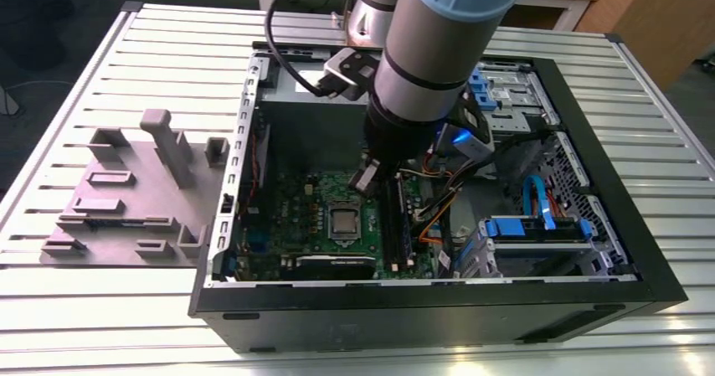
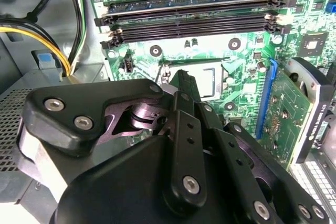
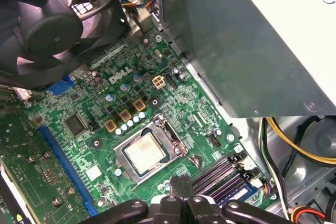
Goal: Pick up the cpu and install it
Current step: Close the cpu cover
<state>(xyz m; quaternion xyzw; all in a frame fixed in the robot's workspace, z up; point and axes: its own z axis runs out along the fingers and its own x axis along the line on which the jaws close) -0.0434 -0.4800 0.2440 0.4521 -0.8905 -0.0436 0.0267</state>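
The robot's gripper (image 3: 179, 188) hangs inside an open computer case (image 1: 581, 301), its two dark fingers (image 3: 184, 184) pressed together with nothing between them. In the first wrist view the fingertips sit above the green motherboard (image 3: 68, 177), near the socket (image 3: 173, 145) and beside the black memory slots (image 3: 220, 174). The cpu (image 3: 145, 152) lies flat in that socket, at about eleven o'clock from the fingertips, apart from them, its silvery top facing up inside the metal frame. In the exterior view the cpu (image 1: 343, 220) shows as a pale square near the board's middle, at about seven o'clock from the gripper (image 1: 367, 177). A black fan (image 3: 50, 22) sits beyond the socket, and a grey power-supply box (image 3: 252, 35) stands beside the board. Outside the case, at nine o'clock, a grey parts fixture (image 1: 129, 192) rests on the slatted table (image 1: 90, 317).
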